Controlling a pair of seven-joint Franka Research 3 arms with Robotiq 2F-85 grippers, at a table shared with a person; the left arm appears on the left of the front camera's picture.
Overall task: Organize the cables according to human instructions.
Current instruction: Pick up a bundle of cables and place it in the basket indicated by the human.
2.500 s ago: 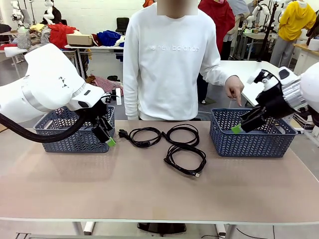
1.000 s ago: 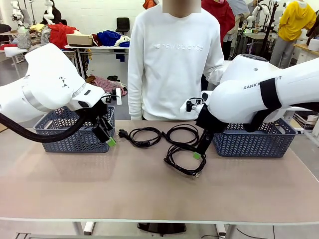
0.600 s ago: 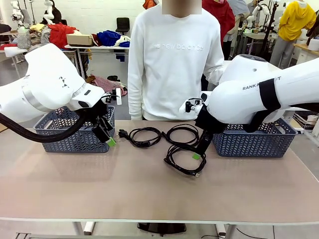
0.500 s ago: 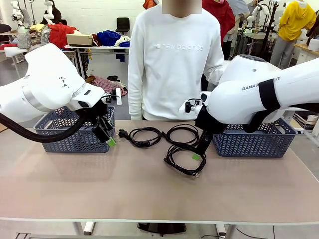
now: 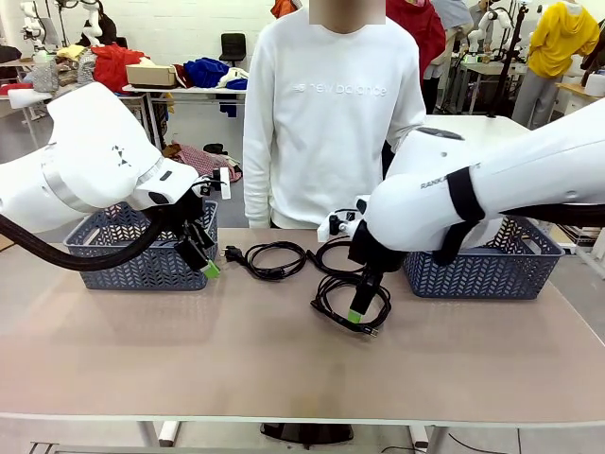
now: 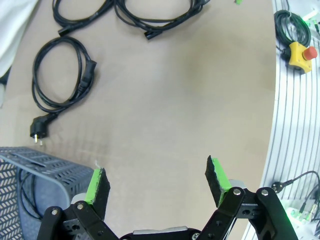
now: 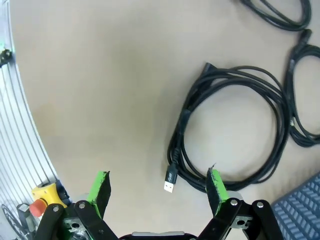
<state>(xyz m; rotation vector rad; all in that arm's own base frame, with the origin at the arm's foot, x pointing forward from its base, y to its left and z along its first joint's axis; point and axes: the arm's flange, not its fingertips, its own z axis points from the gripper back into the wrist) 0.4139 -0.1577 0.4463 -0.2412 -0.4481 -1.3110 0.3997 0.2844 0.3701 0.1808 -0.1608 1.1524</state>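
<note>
Three black coiled cables lie mid-table: a left one (image 5: pixel 272 274) with a mains plug, a far one (image 5: pixel 321 255), and a near one (image 5: pixel 318 301) with a USB plug. My right gripper (image 5: pixel 359 310) hangs open just above the near coil. From the wrist, that coil (image 7: pixel 182 122) lies ahead of the open right gripper (image 7: pixel 158 186), its USB plug (image 7: pixel 171 185) between the fingers. My left gripper (image 5: pixel 203 263) stands open beside the left basket (image 5: pixel 142 270). Ahead of the left gripper (image 6: pixel 157 182) is bare table, with the mains-plug cable (image 6: pixel 60 77) farther off.
A second blue-grey basket (image 5: pixel 473 274) stands at the right, partly behind my right arm. A person in a white sweatshirt (image 5: pixel 317 113) stands at the far edge. The left basket (image 6: pixel 22 167) holds a dark cord. A red stop button (image 6: pixel 300 50) sits on the table's rail.
My right arm swung from the right basket to the table's middle and lowered its open gripper over the near coil. The person's pointing hand has withdrawn. The left arm has not moved.
</note>
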